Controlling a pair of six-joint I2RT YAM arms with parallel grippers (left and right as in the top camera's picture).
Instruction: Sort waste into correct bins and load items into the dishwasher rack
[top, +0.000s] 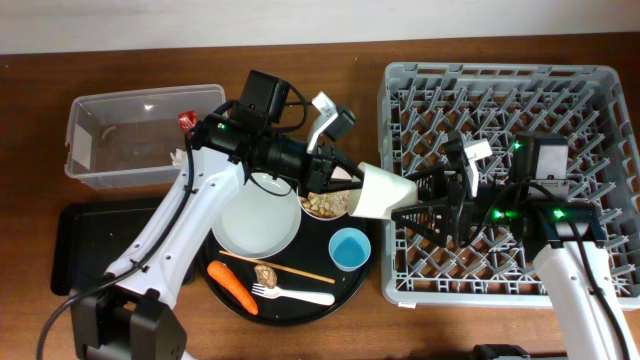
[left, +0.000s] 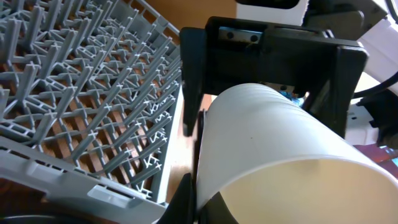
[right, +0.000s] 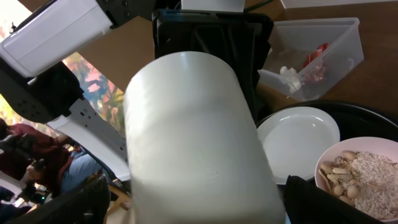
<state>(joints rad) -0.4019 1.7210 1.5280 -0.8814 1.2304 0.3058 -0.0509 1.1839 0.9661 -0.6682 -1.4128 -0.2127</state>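
The pale cup (top: 383, 192) is held on its side in the air, over the gap between the round black tray (top: 300, 310) and the dishwasher rack (top: 600, 90), at the rack's 9 o'clock edge. Its rim end is clenched by the left gripper (top: 350, 188), which reaches in from 9 o'clock. The right gripper (top: 408, 200) is released and spread wide. Its fingers (right: 348, 202) are set either side of the cup's base end from 3 o'clock, with gaps seen between them and the cup.

On the tray, the blue cup (top: 349, 248) is seen at 7 o'clock of the pale cup and the white plate (top: 255, 220) at 8 o'clock. The orange carrot (top: 232, 287), white fork (top: 295, 294) and chopsticks (top: 280, 268) are laid near the tray's 6 o'clock edge. The red wrapper (top: 186, 120) is seen in the clear tub (top: 100, 140).
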